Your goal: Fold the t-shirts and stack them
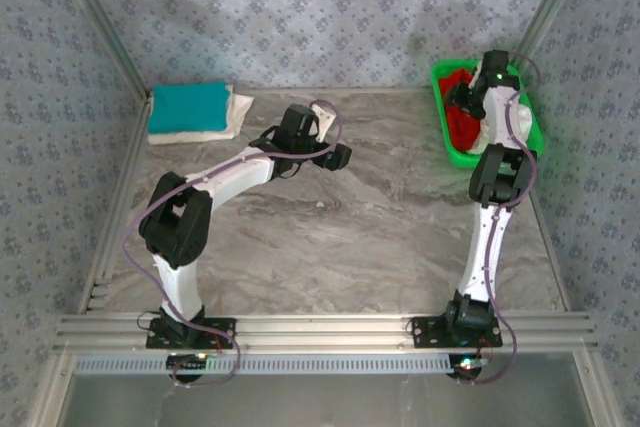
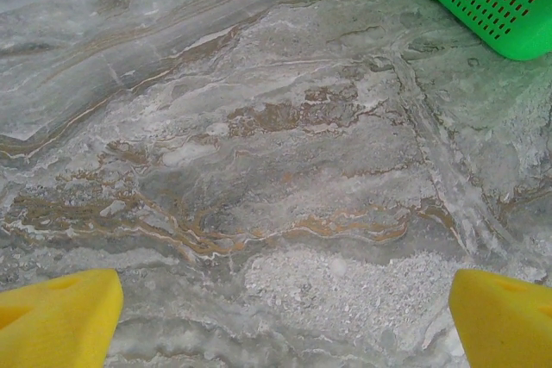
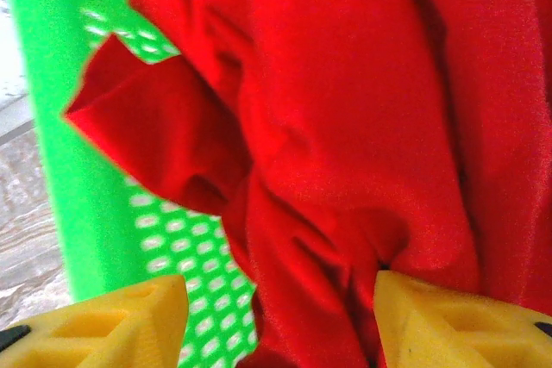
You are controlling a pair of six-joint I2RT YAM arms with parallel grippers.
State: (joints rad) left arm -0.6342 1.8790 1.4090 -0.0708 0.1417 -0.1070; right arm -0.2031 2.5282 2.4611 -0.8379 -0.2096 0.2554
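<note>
Yellow fingers of the right gripper [image 3: 276, 289] stand part-open astride a soft, crumpled ridge of the red t-shirt [image 3: 345, 109], which lies in the green mesh basket [image 3: 52, 127] at far right. Pick-up seems in hand; next, close on the fold and lift. The left gripper [image 2: 285, 289] gapes empty over the marbled table [image 2: 259, 127]. A folded teal t-shirt [image 1: 188, 107] sits far left.

Red cloth t-shirt [image 3: 362, 109] (matt), plastic mesh basket [image 3: 43, 170]

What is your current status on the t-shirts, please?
Left claw open over table. Right claw open around red t-shirt in green basket. Teal t-shirt folded atop white cloth, far left. Nothing blocking.
</note>
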